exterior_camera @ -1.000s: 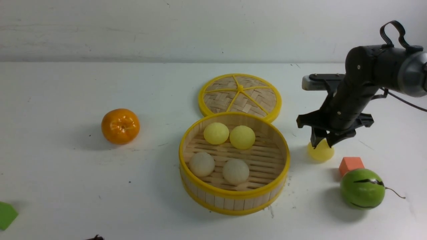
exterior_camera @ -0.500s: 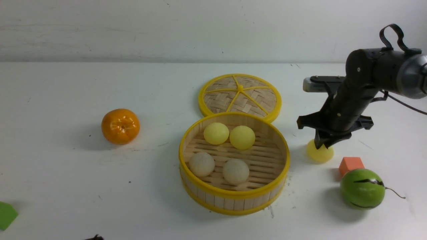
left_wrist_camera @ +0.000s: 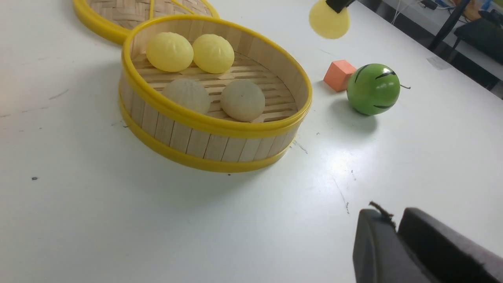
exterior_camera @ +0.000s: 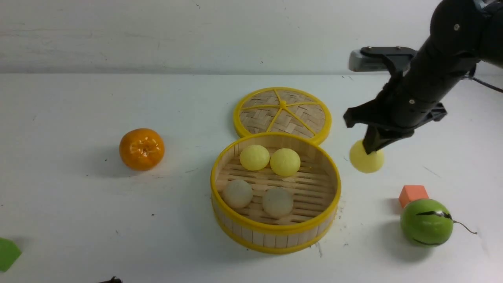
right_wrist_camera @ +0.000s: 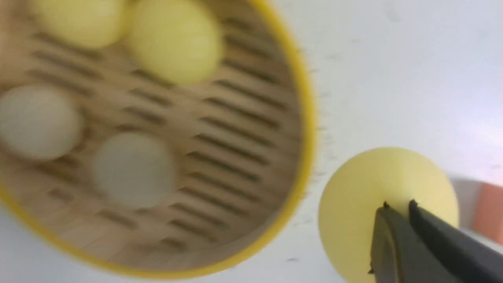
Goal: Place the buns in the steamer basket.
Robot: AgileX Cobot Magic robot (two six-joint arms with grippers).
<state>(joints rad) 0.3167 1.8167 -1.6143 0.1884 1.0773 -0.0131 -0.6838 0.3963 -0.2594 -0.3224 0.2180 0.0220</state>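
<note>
The basket [exterior_camera: 276, 234] holds four buns, two yellow at the back and two pale in front, so I judge this the last carry. My right gripper [exterior_camera: 369, 148] is pinched tight on the top of the fifth bun [exterior_camera: 366, 158], which hangs just under my fingertips, off the table and right of the basket. Next I must swing it left over the rim, then let go

We see bright, even overhead light with soft shadows beneath the orange [exterior_camera: 142, 148] and green ball [exterior_camera: 426, 222]. Our right wrist view blurs the steamer basket [right_wrist_camera: 302, 118] heavily; the front view stays sharp.
</note>
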